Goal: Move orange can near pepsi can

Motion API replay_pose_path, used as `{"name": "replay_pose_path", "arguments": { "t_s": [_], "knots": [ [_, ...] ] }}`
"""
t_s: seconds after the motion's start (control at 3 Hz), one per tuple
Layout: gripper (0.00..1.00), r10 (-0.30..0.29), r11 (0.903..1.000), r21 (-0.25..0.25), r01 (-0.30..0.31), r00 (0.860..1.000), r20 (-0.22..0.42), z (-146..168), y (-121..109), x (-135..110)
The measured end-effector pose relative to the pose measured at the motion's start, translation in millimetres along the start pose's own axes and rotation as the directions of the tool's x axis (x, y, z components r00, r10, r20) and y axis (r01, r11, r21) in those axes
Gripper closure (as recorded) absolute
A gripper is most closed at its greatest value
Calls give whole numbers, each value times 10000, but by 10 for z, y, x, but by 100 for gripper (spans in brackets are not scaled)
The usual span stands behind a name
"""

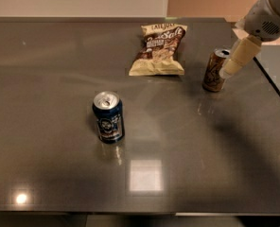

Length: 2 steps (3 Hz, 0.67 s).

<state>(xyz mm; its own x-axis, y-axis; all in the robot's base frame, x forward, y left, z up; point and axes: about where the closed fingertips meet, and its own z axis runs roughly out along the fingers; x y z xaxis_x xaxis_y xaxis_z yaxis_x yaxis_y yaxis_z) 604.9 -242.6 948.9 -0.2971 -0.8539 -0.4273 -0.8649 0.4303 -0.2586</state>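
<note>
The orange can stands upright on the dark grey table at the right, with a tan-brown body and a silver top. The pepsi can, dark blue with a round logo and a silver top, stands upright left of the middle, well apart from the orange can. My gripper comes in from the upper right on a white arm. Its cream tip is at the orange can's right side, beside its upper half.
A chip bag lies flat behind the cans, left of the orange can. The table's right edge runs close to the orange can. Ceiling lights glare on the table near the front.
</note>
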Motion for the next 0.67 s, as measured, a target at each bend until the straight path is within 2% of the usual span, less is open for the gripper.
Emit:
{"name": "replay_pose_path", "arguments": {
  "t_s": [0.33,0.67],
  "knots": [
    [0,390,9991,-199,-385,9990,228,178,-172,59],
    [0,696,9966,-471,-678,9968,383,318,-232,93]
  ]
}}
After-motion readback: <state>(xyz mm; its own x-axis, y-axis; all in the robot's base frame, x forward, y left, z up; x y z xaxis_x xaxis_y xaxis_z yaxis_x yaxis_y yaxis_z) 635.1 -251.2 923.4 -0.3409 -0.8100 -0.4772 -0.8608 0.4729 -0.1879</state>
